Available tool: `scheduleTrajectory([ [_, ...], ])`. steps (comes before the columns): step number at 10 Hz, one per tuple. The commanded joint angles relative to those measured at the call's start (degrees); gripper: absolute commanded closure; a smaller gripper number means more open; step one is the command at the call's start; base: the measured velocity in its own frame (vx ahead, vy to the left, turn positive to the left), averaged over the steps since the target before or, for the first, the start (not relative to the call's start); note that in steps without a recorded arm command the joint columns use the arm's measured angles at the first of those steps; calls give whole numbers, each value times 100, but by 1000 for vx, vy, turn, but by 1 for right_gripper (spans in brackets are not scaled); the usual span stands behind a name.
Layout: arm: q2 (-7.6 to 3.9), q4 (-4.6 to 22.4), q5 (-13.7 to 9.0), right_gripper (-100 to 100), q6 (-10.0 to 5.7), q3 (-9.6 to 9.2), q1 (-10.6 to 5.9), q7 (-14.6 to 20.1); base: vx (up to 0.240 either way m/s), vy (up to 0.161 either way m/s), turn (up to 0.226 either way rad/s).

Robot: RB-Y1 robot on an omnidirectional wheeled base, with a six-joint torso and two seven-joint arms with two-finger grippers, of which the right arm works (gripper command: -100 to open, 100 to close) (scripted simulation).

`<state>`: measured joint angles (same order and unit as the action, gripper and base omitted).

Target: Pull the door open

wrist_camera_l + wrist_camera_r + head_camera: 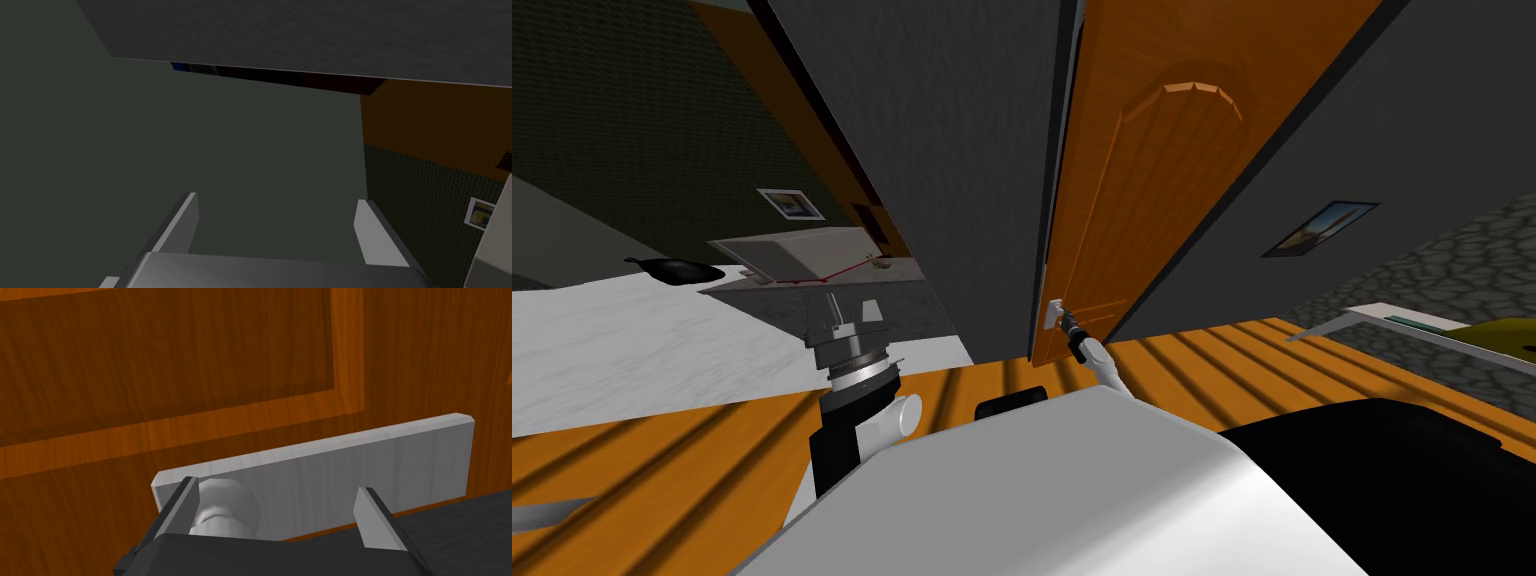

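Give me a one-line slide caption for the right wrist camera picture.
Right gripper, open, at the grey handle plate of an orange wooden door, the pale knob beside one finger.

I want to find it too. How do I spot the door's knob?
Find the tall orange door between dark grey walls. Near one long edge sits a flat grey plate. The knob is the only rounded, pale lump on it, between the open fingers of the right gripper.

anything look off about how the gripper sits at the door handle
Yes: the right gripper is open and off-centre at the grey plate on the door. The pale knob sits close beside one finger, with a wide gap to the other. Nothing looks damaged.
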<state>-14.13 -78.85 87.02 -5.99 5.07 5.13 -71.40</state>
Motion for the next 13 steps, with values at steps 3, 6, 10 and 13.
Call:
scheduleTrajectory([
  [3, -132, -26, 352, 100, 159, -314, 127, 212, -18, -1, 23],
  [6, -177, -41, 507, 100, 263, -356, 157, 88, -43, -23, 64],
  [10, -379, -57, 78, 100, 552, -410, 189, -46, -26, -6, 41],
  [13, -225, -57, 414, 100, 375, -401, 189, -46, 5, 1, -21],
])
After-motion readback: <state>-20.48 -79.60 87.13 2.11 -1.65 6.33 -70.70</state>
